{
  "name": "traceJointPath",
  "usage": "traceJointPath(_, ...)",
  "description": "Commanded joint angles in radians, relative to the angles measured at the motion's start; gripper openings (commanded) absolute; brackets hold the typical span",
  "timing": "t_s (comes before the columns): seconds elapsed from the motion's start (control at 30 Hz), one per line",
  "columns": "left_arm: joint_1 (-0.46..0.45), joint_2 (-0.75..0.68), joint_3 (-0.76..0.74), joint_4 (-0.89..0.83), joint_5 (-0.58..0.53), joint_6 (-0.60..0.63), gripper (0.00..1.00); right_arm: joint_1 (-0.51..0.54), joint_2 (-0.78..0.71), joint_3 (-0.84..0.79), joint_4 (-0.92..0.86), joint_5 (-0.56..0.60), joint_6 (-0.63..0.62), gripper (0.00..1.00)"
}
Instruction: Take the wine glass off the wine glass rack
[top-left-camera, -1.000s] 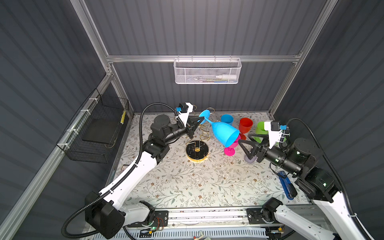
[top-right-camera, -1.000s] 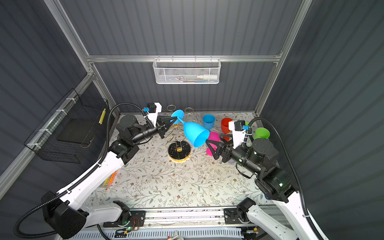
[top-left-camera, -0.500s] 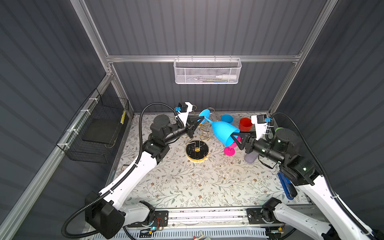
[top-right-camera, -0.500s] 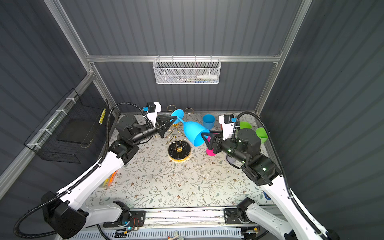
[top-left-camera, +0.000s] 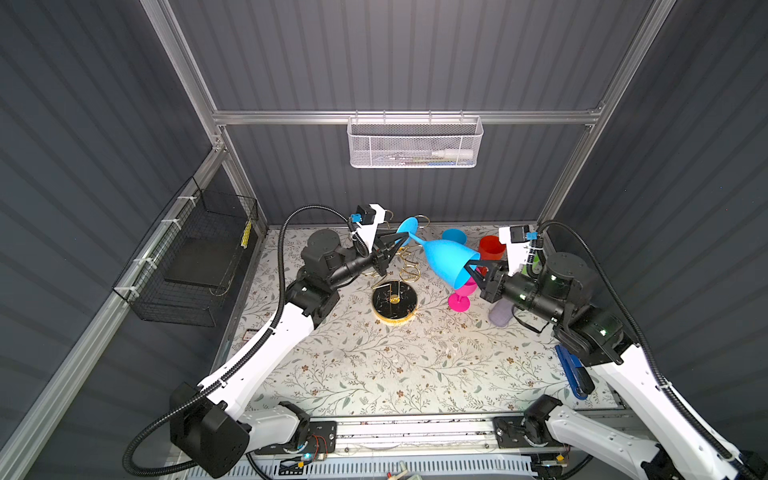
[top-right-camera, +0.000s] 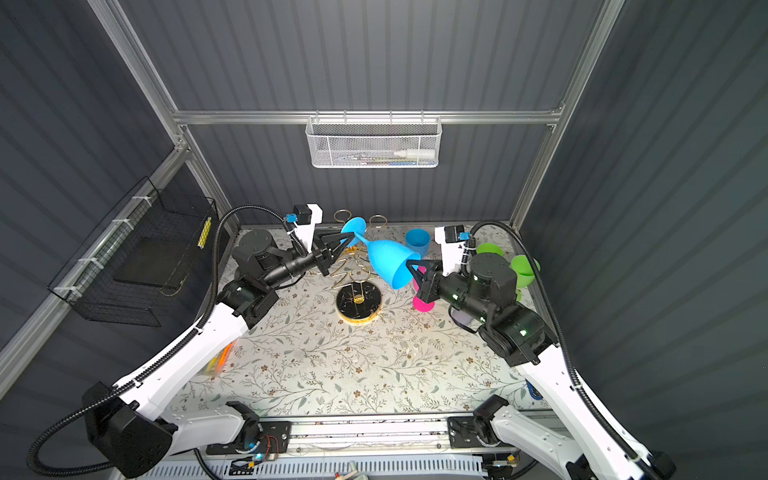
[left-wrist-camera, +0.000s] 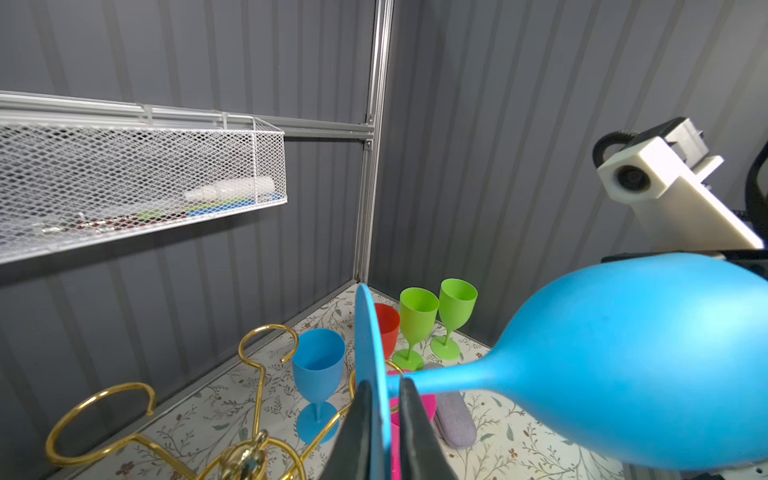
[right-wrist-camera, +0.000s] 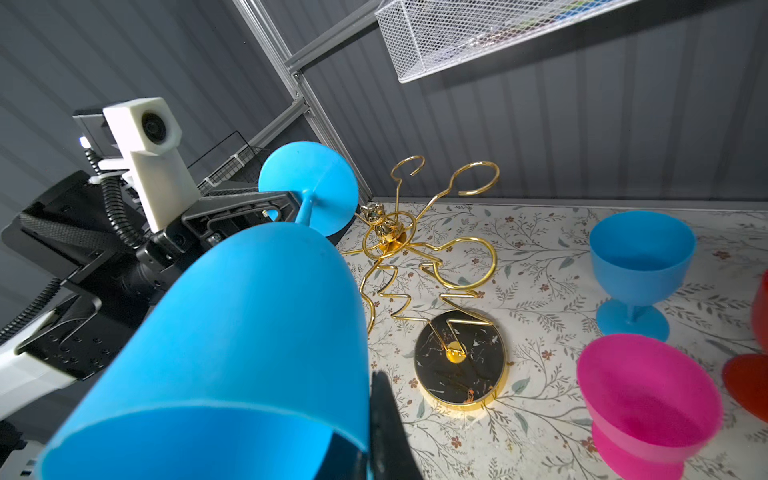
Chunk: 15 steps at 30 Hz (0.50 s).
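Just above the wine glass rack (top-left-camera: 395, 298), a bit to its right, the blue wine glass (top-left-camera: 446, 259) is held tilted, clear of the gold loops. Its rim is pinched tight by the right gripper (top-left-camera: 470, 266). Its foot is flanked by the narrowly parted left gripper (top-left-camera: 394, 243) (an actual grip can't be told).

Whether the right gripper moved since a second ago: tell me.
Yes. In a top view the right gripper moved left, toward the rack base, and grips the blue glass.
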Motion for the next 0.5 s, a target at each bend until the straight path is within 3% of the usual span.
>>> traceJointPath(0.0,-0.001,-0.011,0.000,-0.012,-0.021,0.023,0.35,0.001,-0.017,0.025,0.027,0.012,0.007,0.00)
traceJointPath(0.17,-0.001,-0.040,-0.026,-0.012,-0.094,0.043,0.65,0.000,-0.054,0.032,-0.008,0.073,-0.017,0.00)
traceJointPath(0.37,0.002,-0.099,-0.087,0.013,-0.336,0.072,0.90,0.000,-0.115,0.083,-0.177,0.164,-0.085,0.00)
traceJointPath(0.47,0.024,-0.135,-0.136,0.062,-0.436,0.073,0.97,0.001,-0.135,0.123,-0.293,0.195,-0.127,0.00)
